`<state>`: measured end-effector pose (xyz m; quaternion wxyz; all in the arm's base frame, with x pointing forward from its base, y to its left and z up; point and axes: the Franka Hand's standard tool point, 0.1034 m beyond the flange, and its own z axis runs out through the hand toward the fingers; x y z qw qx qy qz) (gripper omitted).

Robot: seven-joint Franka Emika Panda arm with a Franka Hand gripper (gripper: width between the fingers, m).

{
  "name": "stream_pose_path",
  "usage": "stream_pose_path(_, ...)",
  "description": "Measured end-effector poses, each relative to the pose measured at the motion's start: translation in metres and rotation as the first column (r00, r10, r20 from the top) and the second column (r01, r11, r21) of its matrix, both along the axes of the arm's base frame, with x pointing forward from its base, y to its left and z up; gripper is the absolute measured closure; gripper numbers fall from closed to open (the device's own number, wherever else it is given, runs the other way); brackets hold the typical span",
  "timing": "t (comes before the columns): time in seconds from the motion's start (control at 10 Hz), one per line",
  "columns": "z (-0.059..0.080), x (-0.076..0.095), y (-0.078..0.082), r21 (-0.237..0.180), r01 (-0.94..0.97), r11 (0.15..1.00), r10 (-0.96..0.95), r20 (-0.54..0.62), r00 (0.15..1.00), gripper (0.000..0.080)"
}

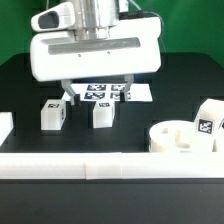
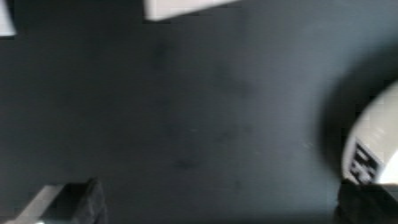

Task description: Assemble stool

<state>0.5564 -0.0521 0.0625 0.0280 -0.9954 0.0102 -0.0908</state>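
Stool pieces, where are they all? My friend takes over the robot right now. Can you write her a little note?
Gripper: open, holding nothing, hanging above the table in front of the marker board.
First leg and second leg: standing loose on the table, apart from each other, just below the gripper.
Seat: at the exterior view's right, behind the front rail.
Third leg: at the seat's far edge; whether it sits in a socket cannot be told.
Done: nothing for certain.
Left: at least two legs to fit into the seat.
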Motion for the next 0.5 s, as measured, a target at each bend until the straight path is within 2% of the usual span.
stream_pose_path(0.1, -0.002, -0.003, 0.004, 0.018, 0.021, 1.000, -0.020, -0.030, 0.999, 0.0151)
stream_pose_path(0.3, -0.001, -0.001, 0.003, 0.017, 0.022, 1.000, -0.021, -0.026, 0.999, 0.0151)
stream_pose_path(0.4, -0.003, -0.007, 0.011, 0.042, 0.090, 0.995, -0.084, -0.119, 0.989, 0.0151)
stream_pose_path(0.5, -0.004, -0.012, 0.009, 0.054, 0.130, 0.990, -0.116, -0.206, 0.972, 0.0151)
